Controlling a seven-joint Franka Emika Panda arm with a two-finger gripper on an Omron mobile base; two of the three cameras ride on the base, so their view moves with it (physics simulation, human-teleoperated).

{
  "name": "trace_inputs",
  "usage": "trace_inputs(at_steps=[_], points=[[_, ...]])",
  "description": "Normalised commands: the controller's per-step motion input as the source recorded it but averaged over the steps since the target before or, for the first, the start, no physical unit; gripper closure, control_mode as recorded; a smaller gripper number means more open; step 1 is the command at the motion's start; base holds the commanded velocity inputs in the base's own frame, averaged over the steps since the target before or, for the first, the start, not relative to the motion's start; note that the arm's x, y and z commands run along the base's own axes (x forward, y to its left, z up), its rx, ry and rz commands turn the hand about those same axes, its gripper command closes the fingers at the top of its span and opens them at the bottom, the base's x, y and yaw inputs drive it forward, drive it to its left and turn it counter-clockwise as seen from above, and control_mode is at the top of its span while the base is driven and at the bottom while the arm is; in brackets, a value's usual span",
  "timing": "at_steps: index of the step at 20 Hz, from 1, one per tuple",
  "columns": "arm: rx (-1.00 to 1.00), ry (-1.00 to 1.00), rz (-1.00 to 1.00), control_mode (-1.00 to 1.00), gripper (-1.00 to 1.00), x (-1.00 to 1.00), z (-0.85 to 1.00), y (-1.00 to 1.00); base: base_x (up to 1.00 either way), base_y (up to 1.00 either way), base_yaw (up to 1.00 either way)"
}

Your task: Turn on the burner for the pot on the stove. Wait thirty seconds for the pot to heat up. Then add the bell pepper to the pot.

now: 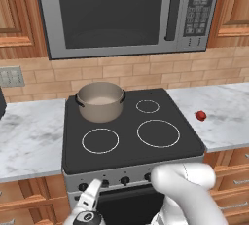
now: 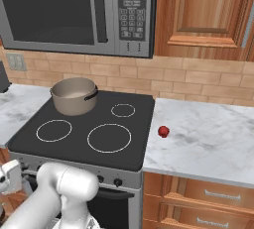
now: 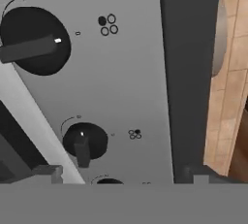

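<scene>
**Gripper spread at the stove's knob row, pot waiting on the back-left ring**

The gripper hangs low in front of the stove, jaws spread wide and grasping nothing, close to the leftmost knobs of the steel front panel. In the hand view two black knobs show close up: a large one toward 10 o'clock and a smaller one near 7 o'clock, each with a small burner diagram beside it.

The pot sits on the cooktop's back-left ring, at about 11 o'clock on the glass. The bell pepper lies on the marble surface just right of the stove, well apart from the pot.

Whether the burner is lit cannot be told here. If the knob step is in hand, the safe course is to match the diagram's filled dot to the back-left ring before clasping, then centre the jaws on that knob's ridge.

For room: the microwave overhangs the cooktop, so any lift toward the pepper should stay low and swing right across the bare front rings. The pepper lies close to the stove edge of the surface, with open marble behind it.
</scene>
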Motion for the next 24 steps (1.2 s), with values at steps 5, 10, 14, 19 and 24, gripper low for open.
trace_inputs(at_steps=[5, 10, 14, 19, 24], points=[[0.05, 0.10, 0.00, -1.00, -1.00, -0.65, 0.62, 0.23, 0.00, 0.00, 0.00], [0.21, 0.30, 0.00, -1.00, -1.00, -0.28, 0.67, 0.03, 0.00, 0.00, 0.00], [0.34, 0.43, 0.00, -1.00, -1.00, 0.00, 0.60, -0.01, 0.00, 0.00, 0.00], [0.47, 0.41, -0.01, -1.00, -1.00, 0.00, 0.39, -0.21, 0.00, 0.00, 0.00], [0.33, 0.20, -0.21, -1.00, -1.00, 0.13, 0.11, -0.12, 0.00, 0.00, 0.00]])
